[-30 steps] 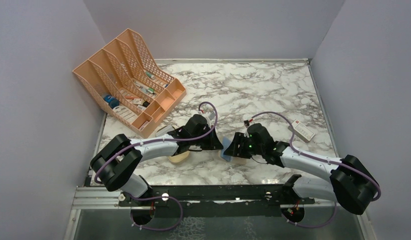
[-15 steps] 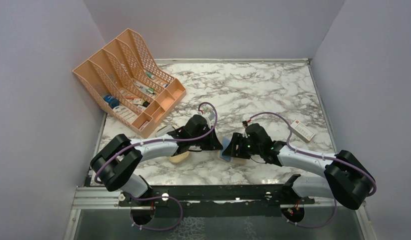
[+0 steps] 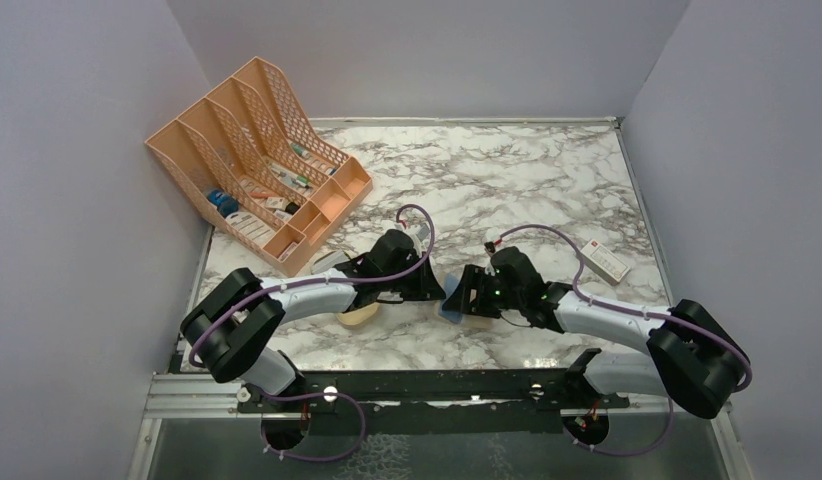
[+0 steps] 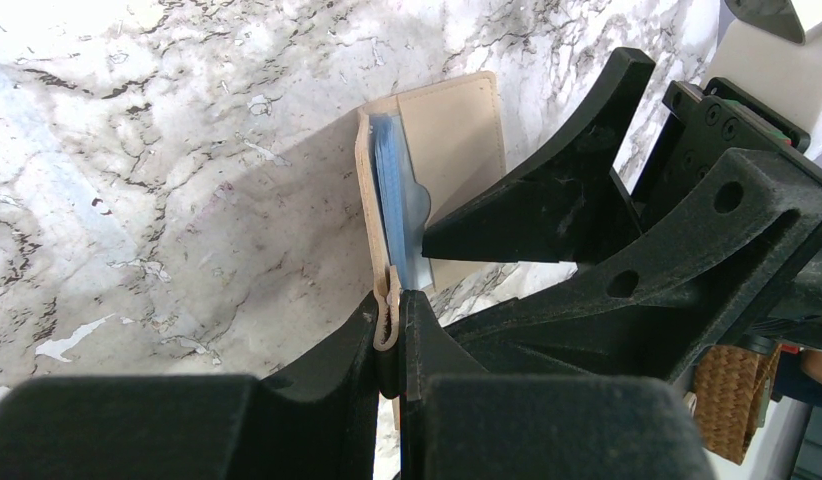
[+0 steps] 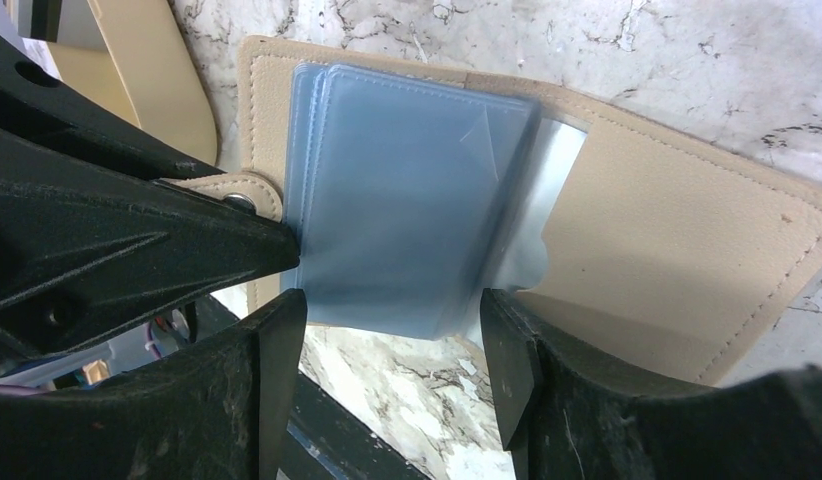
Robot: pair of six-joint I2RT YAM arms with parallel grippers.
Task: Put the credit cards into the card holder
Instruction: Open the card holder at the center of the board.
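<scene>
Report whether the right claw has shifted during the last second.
Yes: the right claw edged slightly left, away from the white box.

Matt leather-like card holder point(image 5: 687, 220); smooth plastic card sleeves point(image 5: 407, 200); glossy marbled table point(image 4: 137, 150).

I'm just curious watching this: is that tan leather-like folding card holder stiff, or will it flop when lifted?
Probably floppy: the left gripper pinches only the thin strap of the tan leather-like folding card holder, and the strap appears to curve there. It looks thin and light, so a push would likely slide it across the smooth marble table.
</scene>
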